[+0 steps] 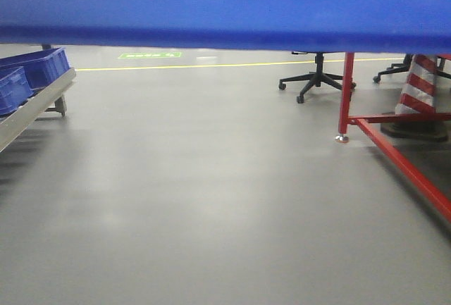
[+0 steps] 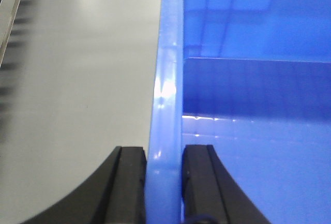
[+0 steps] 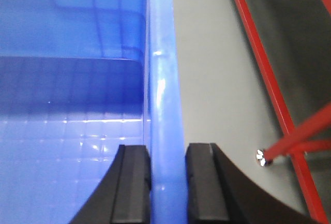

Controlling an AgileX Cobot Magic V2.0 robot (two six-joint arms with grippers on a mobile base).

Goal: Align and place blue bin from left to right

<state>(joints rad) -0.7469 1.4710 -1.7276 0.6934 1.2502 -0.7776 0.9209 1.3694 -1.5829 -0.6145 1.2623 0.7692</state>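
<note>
- The blue bin (image 1: pixel 225 2) hangs between both arms, off the floor. It fills the 12 o'clock band of the front view, with bare floor showing under its lower edge.
- The left gripper (image 2: pixel 164 154) is clamped on the bin's left wall rim, 1 pad outside and 1 inside. The right gripper (image 3: pixel 168 151) pinches the right wall rim the same way.
- Each hold is a narrow pinch on smooth, glossy plastic. A jolt from the base, or the 2 arms moving out of step, could let a rim slide through the pads and tip the bin.
- If the arms spread or squeeze inward, the thin walls would likely flex and 1 grip could pop off.
- The red frame (image 1: pixel 394 150) stands at 3 o'clock, and its foot (image 3: pixel 261 157) is near the right wall in the right wrist view. A rightward carry risks knocking the bin's corner against it.
- The bin hides everything ahead at its own height, and no placement spot shows, so alignment could be misjudged.
- At 9 o'clock a rack (image 1: pixel 35 108) carries darker bins (image 1: pixel 32 69), well apart from the load, so it is the lesser hazard.
</note>
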